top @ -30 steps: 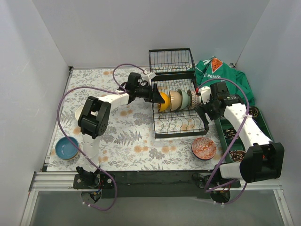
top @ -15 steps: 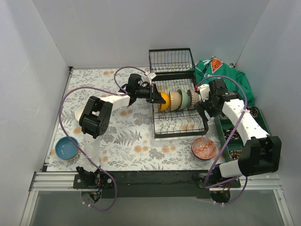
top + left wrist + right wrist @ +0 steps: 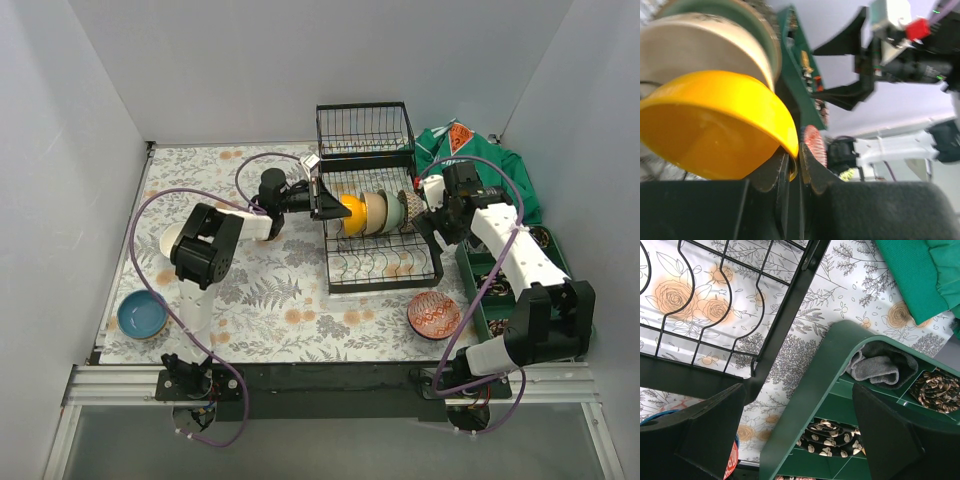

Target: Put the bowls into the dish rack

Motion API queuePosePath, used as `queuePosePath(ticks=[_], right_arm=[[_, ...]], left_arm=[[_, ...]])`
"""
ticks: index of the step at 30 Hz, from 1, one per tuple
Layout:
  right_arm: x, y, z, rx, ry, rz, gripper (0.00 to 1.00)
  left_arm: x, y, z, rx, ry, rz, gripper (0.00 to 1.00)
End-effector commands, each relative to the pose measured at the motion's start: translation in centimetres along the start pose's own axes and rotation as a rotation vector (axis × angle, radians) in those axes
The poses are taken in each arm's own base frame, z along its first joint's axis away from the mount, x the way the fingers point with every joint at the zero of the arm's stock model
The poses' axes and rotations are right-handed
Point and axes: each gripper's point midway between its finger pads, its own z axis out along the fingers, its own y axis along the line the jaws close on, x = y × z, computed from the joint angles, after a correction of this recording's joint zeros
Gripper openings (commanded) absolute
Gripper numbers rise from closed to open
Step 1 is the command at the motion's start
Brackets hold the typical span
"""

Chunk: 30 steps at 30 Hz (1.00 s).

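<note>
While the left gripper (image 3: 794, 152) pinches the yellow bowl (image 3: 715, 130) (its rim), the right gripper (image 3: 799, 425) gapes empty.

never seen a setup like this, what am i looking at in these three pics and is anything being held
It's a robot: a left arm and a right arm bolted at the near edge of a table. The wide picture comes from above and behind them; the other two come from cameras on each wrist. The left gripper pinches the rim of a yellow bowl in the black dish rack. The right gripper is open, holding nothing. A blue bowl and a red patterned bowl sit on the table.
</note>
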Motion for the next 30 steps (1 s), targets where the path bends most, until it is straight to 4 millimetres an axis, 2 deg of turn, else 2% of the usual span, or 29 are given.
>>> queuePosePath(ticks=[1,10,14,19,26,30], right_arm=[[-0.8,-1.0,-0.7,0.027,-0.007,-0.001,0.96],[-0.8,-1.0,-0.3,0.023,0.02,-0.011,0.95],[-0.4,-0.9,0.0,0.019,0.04,-0.014,0.95],[0.3,-0.5,0.5,0.009,0.07,-0.028,0.95],[1.0,0.2,1.2,-0.002,0.109,-0.062,0.95],[0.9,0.1,1.3,0.006,0.113,-0.081,0.95]], left_arm=[[-0.7,-4.4,0.2,0.174,0.043,0.08,0.0],[0.4,-2.3,0.3,0.243,0.068,0.04,0.0],[1.1,-2.0,0.1,0.285,0.079,0.031,0.0],[1.3,-2.2,-0.2,0.347,0.061,0.026,0.0],[1.4,-0.4,0.1,0.387,0.041,-0.055,0.0],[0.9,-1.3,0.5,0.411,0.037,-0.077,0.0]])
